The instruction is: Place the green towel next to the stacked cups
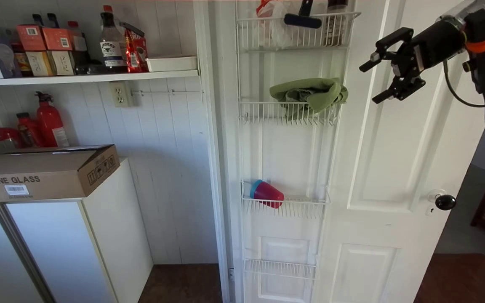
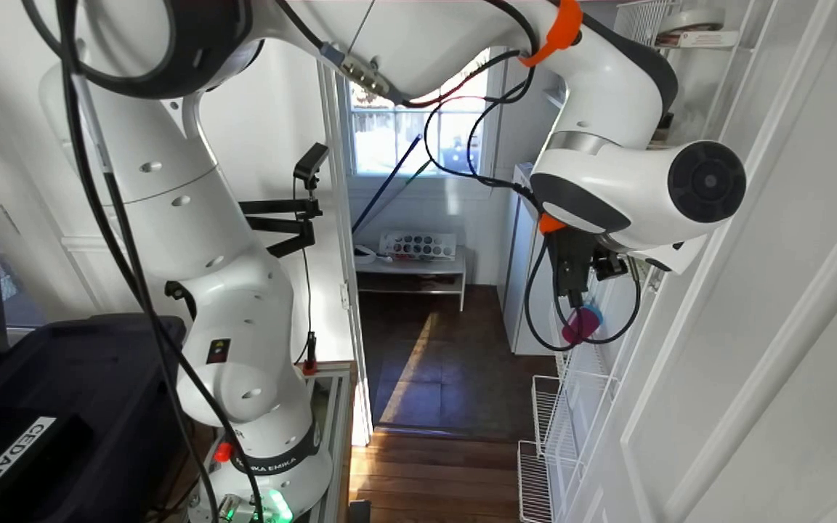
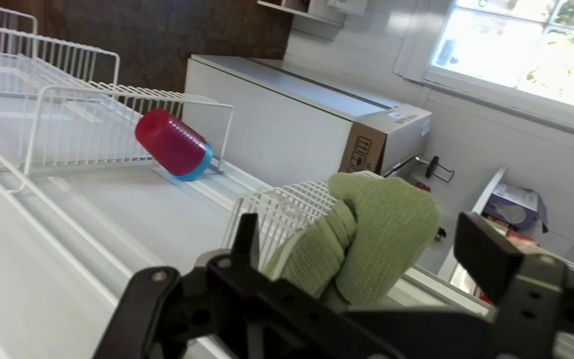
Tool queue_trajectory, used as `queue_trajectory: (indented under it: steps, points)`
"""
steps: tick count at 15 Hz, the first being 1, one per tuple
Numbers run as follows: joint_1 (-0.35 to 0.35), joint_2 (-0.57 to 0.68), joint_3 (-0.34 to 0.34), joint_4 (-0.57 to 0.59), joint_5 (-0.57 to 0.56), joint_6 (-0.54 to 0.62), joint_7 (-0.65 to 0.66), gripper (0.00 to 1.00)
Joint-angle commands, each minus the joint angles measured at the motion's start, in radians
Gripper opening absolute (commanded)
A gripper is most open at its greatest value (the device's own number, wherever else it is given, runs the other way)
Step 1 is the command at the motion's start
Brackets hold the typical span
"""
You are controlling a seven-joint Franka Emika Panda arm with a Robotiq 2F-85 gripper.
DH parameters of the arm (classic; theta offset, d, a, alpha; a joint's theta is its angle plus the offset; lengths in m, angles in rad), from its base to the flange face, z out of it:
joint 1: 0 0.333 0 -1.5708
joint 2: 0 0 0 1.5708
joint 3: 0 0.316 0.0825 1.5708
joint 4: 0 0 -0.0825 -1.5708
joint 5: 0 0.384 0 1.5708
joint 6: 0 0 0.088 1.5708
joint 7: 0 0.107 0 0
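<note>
Green towel (image 1: 322, 96) bunched on wire door shelf (image 1: 261, 113) above stacked magenta-and-blue cups (image 1: 269, 194). My gripper (image 1: 372, 83) spread wide, holding nothing. I should pinch thick fold deeply, lift free of wire, then lower beside cups.

The arm (image 2: 240, 407) is shelled in white with dark caps (image 2: 707, 181), draped with black cables (image 2: 68, 43) and wrapped by orange bands (image 2: 562, 35). A black ring (image 2: 284, 460) is lettered EMIKA. The black gripper (image 1: 373, 83) is studded with screws (image 3: 159, 275).
</note>
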Motion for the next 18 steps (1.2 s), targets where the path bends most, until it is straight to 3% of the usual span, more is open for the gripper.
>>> queue_trajectory:
  steps: [1,7,18]
  points:
    - [-0.035,-0.001,0.031,-0.003,0.192,-0.048,-0.03,1.0]
    - [-0.055,0.012,0.082,-0.018,0.303,-0.039,-0.06,1.0]
    - [-0.055,0.051,0.148,0.005,0.436,0.113,-0.216,1.0]
